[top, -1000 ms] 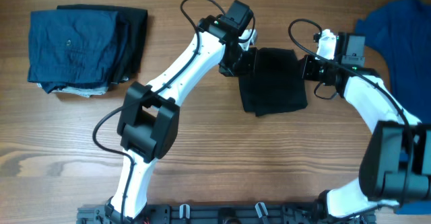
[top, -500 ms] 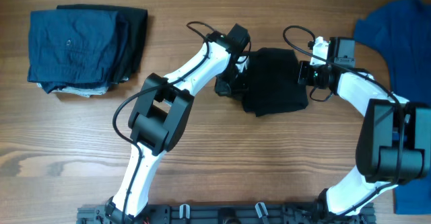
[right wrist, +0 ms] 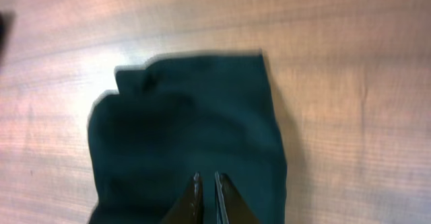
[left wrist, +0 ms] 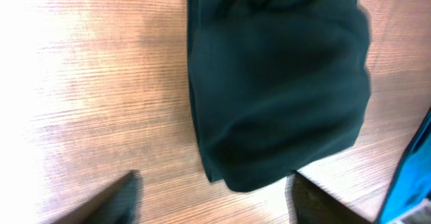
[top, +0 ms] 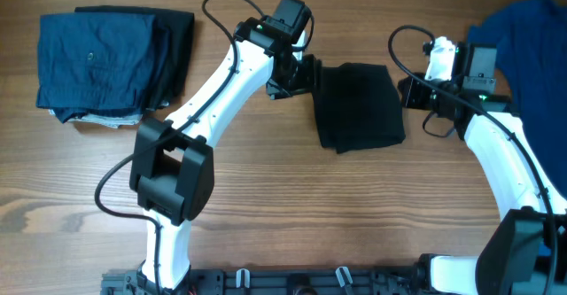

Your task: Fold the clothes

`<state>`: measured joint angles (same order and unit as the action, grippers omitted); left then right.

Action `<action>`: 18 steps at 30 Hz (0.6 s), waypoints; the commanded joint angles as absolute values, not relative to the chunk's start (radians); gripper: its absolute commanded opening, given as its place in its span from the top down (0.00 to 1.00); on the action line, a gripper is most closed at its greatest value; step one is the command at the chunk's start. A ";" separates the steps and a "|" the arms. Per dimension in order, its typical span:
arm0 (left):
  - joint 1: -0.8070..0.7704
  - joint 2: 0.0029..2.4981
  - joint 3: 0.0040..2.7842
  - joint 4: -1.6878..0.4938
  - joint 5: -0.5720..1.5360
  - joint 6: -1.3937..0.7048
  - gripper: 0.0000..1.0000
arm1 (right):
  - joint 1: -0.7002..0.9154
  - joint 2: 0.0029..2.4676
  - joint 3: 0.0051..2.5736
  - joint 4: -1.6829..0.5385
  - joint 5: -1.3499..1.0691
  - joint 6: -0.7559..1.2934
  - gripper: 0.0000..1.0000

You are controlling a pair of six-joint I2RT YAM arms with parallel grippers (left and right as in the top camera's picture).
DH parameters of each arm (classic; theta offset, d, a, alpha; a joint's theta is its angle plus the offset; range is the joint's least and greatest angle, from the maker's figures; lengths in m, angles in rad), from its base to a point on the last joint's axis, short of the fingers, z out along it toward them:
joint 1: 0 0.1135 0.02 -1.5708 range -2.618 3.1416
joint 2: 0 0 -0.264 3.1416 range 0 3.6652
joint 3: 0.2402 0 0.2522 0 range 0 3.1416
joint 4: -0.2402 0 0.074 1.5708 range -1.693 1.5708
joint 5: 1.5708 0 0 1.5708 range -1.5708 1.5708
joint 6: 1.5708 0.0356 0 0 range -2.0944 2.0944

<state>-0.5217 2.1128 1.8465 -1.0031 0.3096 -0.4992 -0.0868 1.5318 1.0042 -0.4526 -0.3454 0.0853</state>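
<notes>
Black soft-fabric shirt (top: pixel 359 107), folded into a compact rectangle, lies mid-table on the wood-grain table top (top: pixel 292 206), between the two arms. L gripper (top: pixel 304 73): jaws spread wide, nothing between them, just beside the shirt edge nearest it. R gripper (right wrist: pixel 207 196): fingers pressed together, tips over the opposite shirt edge, no fabric visibly pinched. Risk 1: any R-arm move across the cloth could drag the top layer and undo the fold. Risk 2: a spread L fingertip (left wrist: pixel 124 194) passing low may snag the rounded fold edge. Risk 3: the soft bundle may slump open unaided. Limits: both wrist views are blurred. Whether the R tips touch the fabric cannot be told. Collar and logo are folded out of sight. The bright blue garment (top: pixel 523 38) at the R side is cut off by the frame. Lower layers of the navy folded stack (top: pixel 102 60) at far L are indistinct.
</notes>
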 commanded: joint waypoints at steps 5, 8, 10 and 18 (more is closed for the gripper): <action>-0.579 2.229 1.843 -0.912 0.323 -0.559 0.00 | -0.087 1.589 0.994 -0.471 -0.247 0.077 0.92; -0.601 2.268 1.843 -0.881 0.316 -0.559 0.00 | -0.087 1.616 0.991 -0.452 -0.265 0.062 0.94; -0.615 2.292 1.843 -0.870 0.298 -0.573 0.00 | -0.087 1.639 0.990 -0.440 -0.298 0.044 0.94; -0.651 2.353 1.843 -0.859 0.216 -0.585 0.01 | -0.084 1.737 0.990 -0.419 -0.388 0.022 0.96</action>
<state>-0.6407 2.3203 1.8477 -0.8581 0.2878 -0.5674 -0.0868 1.6978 1.0031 -0.4252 -0.3347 0.0456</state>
